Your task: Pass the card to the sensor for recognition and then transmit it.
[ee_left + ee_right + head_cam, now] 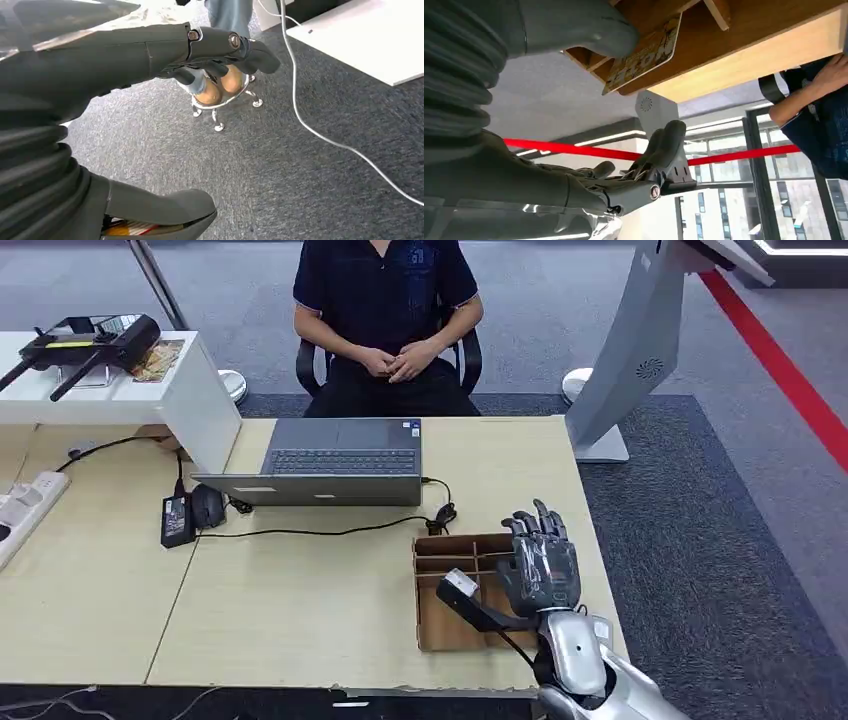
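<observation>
Cardboard tray [432,630] — one card [644,55]; right hand [540,565] touching it.

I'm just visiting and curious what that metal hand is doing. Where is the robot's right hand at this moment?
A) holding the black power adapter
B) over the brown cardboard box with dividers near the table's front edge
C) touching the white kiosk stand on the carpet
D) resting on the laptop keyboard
B: in the head view the right hand is over the cardboard box, well apart from the laptop.

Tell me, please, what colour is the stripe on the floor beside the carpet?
The stripe is red; the head view shows it best, at the upper right.
</observation>
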Available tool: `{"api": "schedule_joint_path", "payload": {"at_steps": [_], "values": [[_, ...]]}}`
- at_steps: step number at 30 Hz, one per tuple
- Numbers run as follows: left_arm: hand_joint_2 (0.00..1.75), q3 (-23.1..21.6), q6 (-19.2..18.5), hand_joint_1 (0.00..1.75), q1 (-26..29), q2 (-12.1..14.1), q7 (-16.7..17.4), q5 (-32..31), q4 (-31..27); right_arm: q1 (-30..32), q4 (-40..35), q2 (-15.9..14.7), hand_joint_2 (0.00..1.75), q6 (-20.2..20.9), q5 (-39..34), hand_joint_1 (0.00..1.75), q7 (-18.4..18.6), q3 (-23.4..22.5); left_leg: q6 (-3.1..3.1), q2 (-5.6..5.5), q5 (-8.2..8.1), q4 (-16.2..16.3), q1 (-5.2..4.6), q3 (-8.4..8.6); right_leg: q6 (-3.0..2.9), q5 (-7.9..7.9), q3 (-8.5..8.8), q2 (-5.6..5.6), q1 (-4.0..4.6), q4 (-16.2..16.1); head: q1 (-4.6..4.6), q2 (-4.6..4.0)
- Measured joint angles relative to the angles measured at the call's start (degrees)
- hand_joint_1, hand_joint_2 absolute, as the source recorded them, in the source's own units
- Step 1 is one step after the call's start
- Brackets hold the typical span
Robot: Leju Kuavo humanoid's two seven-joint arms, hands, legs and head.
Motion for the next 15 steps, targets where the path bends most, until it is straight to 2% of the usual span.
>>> {"api": "schedule_joint_path", "payload": {"at_steps": [5,12,15], "values": [[1.75,0.0,0.0,0.0,0.0,0.0,0.0,0.0,0.0,0.0,0.0,0.0,1.75,0.0,-0.1,0.51,0.0,0.0,0.0,0.0,0.0,0.0,0.0,-0.02,0.0,0.0,-0.02,0.0,0.0,0.0,0.0,0.0],[1.75,0.0,0.0,0.0,0.0,0.0,-0.1,0.0,0.0,0.0,0.1,0.0,1.75,0.0,-0.1,0.66,0.0,0.0,0.0,0.0,0.0,0.0,0.0,-0.03,0.0,0.0,-0.03,0.0,0.0,0.0,0.0,0.0],[1.75,0.0,0.0,0.0,0.0,0.0,-0.1,0.0,0.0,0.0,0.1,0.0,1.75,0.1,-0.1,0.63,0.0,0.0,0.0,0.0,0.0,0.0,0.0,-0.03,0.0,0.0,-0.03,0.0,0.0,0.0,0.0,0.0]]}}
